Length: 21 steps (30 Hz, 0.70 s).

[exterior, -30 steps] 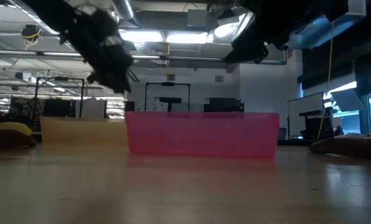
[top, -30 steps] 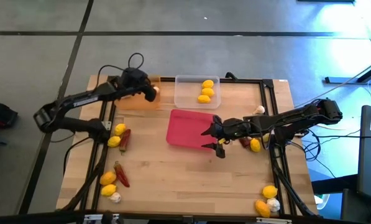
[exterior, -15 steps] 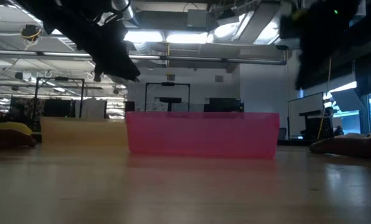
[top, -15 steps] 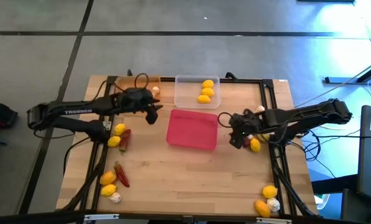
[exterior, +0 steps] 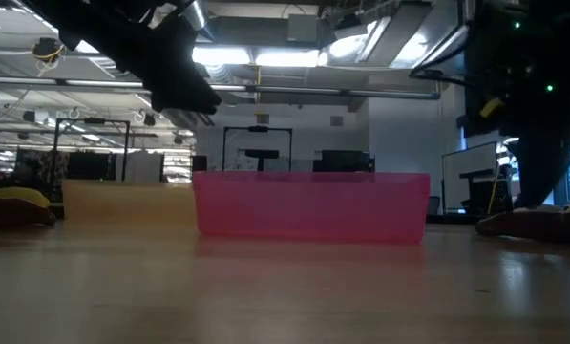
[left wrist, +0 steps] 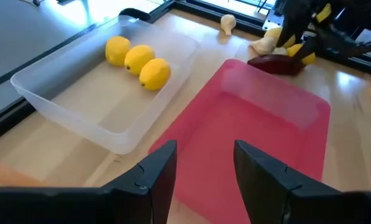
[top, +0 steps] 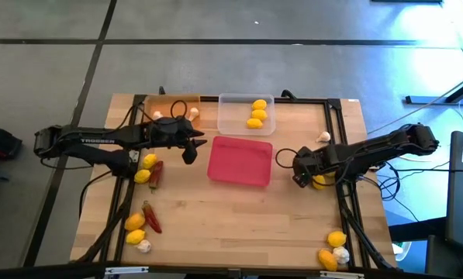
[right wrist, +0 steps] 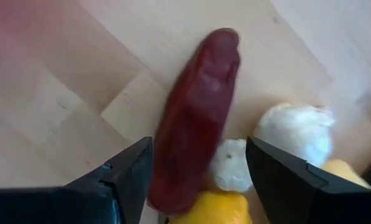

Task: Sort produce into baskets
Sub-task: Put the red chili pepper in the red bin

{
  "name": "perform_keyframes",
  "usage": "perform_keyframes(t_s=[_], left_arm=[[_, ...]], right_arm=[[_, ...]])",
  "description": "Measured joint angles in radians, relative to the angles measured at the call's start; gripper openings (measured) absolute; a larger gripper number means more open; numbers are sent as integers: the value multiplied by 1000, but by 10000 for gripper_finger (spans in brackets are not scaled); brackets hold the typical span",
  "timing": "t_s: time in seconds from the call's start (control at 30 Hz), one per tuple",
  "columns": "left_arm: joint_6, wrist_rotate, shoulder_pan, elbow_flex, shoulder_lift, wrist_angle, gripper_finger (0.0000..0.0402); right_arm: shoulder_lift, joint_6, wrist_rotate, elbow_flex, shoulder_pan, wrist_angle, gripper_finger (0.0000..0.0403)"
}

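The pink tray [top: 240, 160] lies empty mid-table. The clear tray [top: 245, 113] behind it holds three lemons [left wrist: 138, 59]. The orange tray [top: 169, 116] at the far left holds two garlic bulbs [top: 192, 112]. My left gripper [top: 189, 149] [left wrist: 204, 177] is open and empty, hovering by the pink tray's left edge. My right gripper [top: 300, 168] [right wrist: 201, 177] is open, low over a cluster right of the pink tray. Its fingers stand on either side of a dark red chili [right wrist: 197, 137], with garlic [right wrist: 297, 134] and a lemon [right wrist: 210, 213] beside it. Whether they touch the chili, I cannot tell.
Loose lemons, chilies and a garlic bulb lie along the table's left side [top: 148, 167] [top: 142, 229]. Two lemons and a garlic bulb sit at the near right corner [top: 333, 249]. One garlic bulb [top: 324, 137] lies at the right rail. A black frame borders the table.
My left gripper has gone from over the orange tray toward the table's near right, to the pink tray's left edge. My right gripper has gone from over the pink tray's right edge toward the table's right and down onto the chili cluster, turning as it went.
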Motion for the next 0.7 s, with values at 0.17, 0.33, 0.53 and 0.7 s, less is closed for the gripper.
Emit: perform_keyframes(t_s=[0.17,0.33,0.53,0.7], left_arm=[[-4,0,0,0,0,1,155],[-5,0,0,0,0,0,155],[-5,-1,0,0,0,0,155],[-5,-1,0,0,0,0,155]], right_arm=[[0,8,-8,-37,0,69,253],[0,48,8,-75,0,66,253],[0,28,-17,-112,1,133,253],[0,21,-43,-147,1,220,237]])
